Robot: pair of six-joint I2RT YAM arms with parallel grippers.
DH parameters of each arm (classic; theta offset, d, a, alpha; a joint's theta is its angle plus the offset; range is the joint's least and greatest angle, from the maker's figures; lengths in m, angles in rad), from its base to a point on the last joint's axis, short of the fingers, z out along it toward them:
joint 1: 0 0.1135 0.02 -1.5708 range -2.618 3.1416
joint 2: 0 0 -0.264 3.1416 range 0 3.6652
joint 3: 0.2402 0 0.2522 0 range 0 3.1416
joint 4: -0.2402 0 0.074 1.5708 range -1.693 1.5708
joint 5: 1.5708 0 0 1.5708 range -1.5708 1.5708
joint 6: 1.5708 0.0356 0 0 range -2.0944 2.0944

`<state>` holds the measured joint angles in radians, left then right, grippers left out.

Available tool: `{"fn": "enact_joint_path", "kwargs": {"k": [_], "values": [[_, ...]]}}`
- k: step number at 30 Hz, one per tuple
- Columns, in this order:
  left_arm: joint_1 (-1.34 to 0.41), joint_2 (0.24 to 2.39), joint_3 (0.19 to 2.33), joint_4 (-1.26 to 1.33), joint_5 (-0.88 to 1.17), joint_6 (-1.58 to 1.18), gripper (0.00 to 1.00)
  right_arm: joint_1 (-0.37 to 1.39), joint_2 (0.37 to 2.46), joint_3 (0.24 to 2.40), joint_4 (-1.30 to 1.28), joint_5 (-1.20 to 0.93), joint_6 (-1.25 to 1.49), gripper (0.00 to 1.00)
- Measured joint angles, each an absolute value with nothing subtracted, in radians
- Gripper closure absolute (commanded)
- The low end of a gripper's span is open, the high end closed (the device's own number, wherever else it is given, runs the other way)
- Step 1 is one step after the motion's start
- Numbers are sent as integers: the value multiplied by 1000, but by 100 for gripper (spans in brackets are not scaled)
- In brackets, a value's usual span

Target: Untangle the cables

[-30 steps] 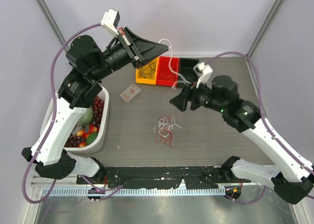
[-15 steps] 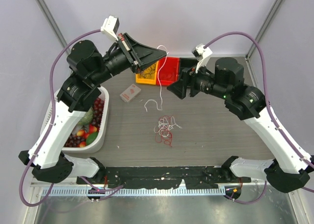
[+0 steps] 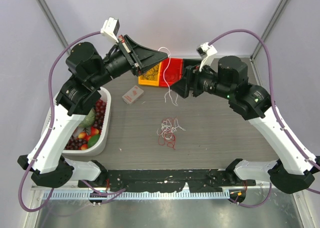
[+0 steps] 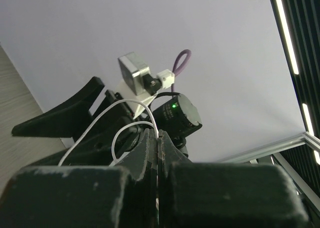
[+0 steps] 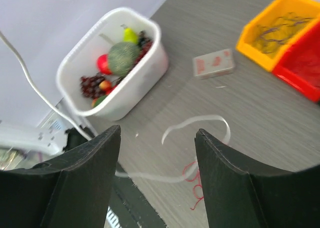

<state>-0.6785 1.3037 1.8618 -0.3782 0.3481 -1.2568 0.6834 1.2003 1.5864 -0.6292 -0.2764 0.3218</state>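
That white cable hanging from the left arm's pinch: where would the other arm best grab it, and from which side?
Best the loose hanging stretch of the white cable, below the shut left end effector. It dangles thin and roughly upright in the air, so the open right end effector would likely do best coming in level from the right, one finger on each side of the strand.

Overhead camera above table, left wrist aimed upward, right wrist close, sharing table

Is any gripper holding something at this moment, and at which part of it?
The left gripper pinches the white cable at a small loop; its rest hangs down. The right gripper, open, holds nothing.
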Motion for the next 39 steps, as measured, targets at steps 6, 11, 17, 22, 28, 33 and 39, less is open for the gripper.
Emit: {"fn": "enact_joint_path", "kwargs": {"k": [6,11,17,22,28,33,39], "values": [[-678,1304,1862,-381,348,-1257,100,680,1211,1753,-743,-109,294,34],[-674,1304,1862,-384,349,-1257,100,680,1190,1781,-719,-226,282,34],[-672,1304,1862,-387,352,-1259,100,680,1192,1693,-649,-344,283,36],[-672,1304,1862,-387,352,-1271,100,680,1225,1660,-601,-408,298,42],[-672,1304,1862,-387,352,-1274,100,680,1229,1587,-506,-511,354,71],[-656,1304,1862,-400,347,-1258,100,680,1225,1545,-478,-538,394,99],[-571,1235,1720,-450,326,-1200,100,680,1198,1544,-482,-521,431,99]]}}
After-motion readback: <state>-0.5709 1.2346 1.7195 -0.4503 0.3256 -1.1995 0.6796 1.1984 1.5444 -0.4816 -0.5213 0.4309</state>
